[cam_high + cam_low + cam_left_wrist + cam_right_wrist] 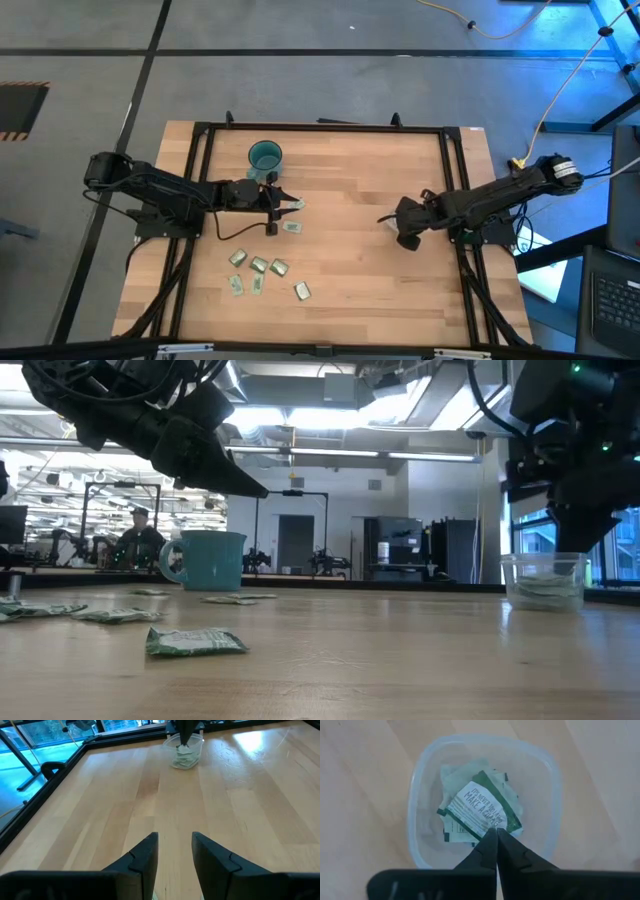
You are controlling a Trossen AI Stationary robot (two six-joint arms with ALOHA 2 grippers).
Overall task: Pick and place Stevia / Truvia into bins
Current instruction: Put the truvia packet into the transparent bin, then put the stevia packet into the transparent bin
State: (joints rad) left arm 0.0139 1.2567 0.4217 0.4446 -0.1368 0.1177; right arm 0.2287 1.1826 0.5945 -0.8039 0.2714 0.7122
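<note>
The teal cup (265,157) (210,560) stands near the table's far edge. Several small sachets (260,266) (195,642) lie flat on the near-left part of the table, with one more (292,228) farther out. My left gripper (285,205) (175,851) hovers open just near of the cup, and a sachet (299,205) lies at its fingertips. My right gripper (392,222) (496,832) is shut over the clear cup (480,800) (545,580), which holds several sachets. A green-and-white sachet (479,811) is at its tips. My right gripper pinches the green-and-white sachet by its edge (492,824), only at the fingertips (489,842), coming from above and pointing down into the clear cup. The sachet sits tilted inside the cup, above the other sachets there; whether it rests on them I cannot tell.
A black frame (200,130) runs around the wooden table top. Bare wood lies between the two arms (350,260). Beyond the table there are cables on the floor and a person (140,530) seated far back in the room.
</note>
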